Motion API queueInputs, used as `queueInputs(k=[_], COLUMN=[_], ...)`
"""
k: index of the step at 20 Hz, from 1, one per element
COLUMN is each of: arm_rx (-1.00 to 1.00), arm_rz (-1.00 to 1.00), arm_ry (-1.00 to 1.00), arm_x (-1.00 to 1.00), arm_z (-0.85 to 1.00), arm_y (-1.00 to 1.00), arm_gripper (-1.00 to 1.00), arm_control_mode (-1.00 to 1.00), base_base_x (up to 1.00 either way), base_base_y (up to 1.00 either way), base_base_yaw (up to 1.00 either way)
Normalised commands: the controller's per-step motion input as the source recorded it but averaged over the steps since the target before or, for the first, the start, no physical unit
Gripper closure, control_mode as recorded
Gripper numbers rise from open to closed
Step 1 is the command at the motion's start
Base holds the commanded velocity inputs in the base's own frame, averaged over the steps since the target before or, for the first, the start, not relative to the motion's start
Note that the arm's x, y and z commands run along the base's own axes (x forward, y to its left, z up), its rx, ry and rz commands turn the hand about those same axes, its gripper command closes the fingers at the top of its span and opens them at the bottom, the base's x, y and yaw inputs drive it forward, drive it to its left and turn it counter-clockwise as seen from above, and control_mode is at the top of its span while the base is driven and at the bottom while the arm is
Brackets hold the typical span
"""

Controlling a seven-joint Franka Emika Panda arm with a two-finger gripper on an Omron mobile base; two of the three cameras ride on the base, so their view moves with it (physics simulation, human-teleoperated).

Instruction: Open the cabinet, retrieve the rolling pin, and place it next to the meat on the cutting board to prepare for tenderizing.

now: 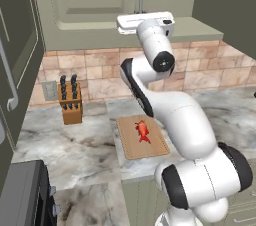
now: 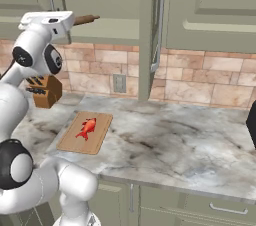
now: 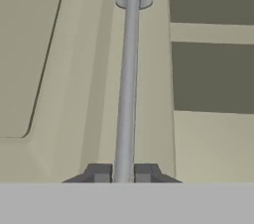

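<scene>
Start with the wide sage-green wall cabinet with raised-panel doors, because that is where your arm is working. In the right base view one door stands edge-on to the camera, so that side is swung out. The hand view shows darker interior and a pale shelf edge just right of the door you are on.

Below it runs the grey-veined marble counter. On it lies the flat tan wooden cutting board, well clear of the wall and close to the front edge, which I judge leaves room beside the meat for the pin. The brown wooden knife block with dark handles stands apart, back by the tiled wall.

Your gripper is pressed together on the slim vertical steel bar handle, one finger on each side near its lower end. That hold is low and square, which suits pulling the door on its hinge.

A brown wooden rod end, probably the rolling pin, pokes out just beside the hand at the cabinet's bottom. I cannot tell exactly what it rests on.

The small red-orange raw meat chunk sits near the middle of the board.

No brand, label or writing can be read anywhere.
</scene>
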Motion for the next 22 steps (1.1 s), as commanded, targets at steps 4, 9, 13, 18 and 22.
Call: queueInputs(k=[4,9,13,18,22], arm_rx=[-0.02,0.0,0.0,0.0,0.0], arm_rz=[0.0,0.0,0.04,0.06,0.06], arm_ry=[-0.01,-0.03,-0.06,-0.07,0.05], arm_x=[-0.39,-0.52,-0.79,-0.87,-0.29], arm_z=[-0.13,-0.1,-0.11,-0.15,-0.08], arm_y=[0.51,0.58,0.71,0.82,0.74], arm_gripper=[1.0,1.0,1.0,1.0,-1.0], arm_control_mode=[-1.0,-1.0,-1.0,-1.0,-1.0], base_base_x=[0.0,0.0,0.0,0.0,0.0], base_base_y=[0.0,0.0,0.0,0.0,0.0], base_base_yaw=[0.0,0.0,0.0,0.0,0.0])
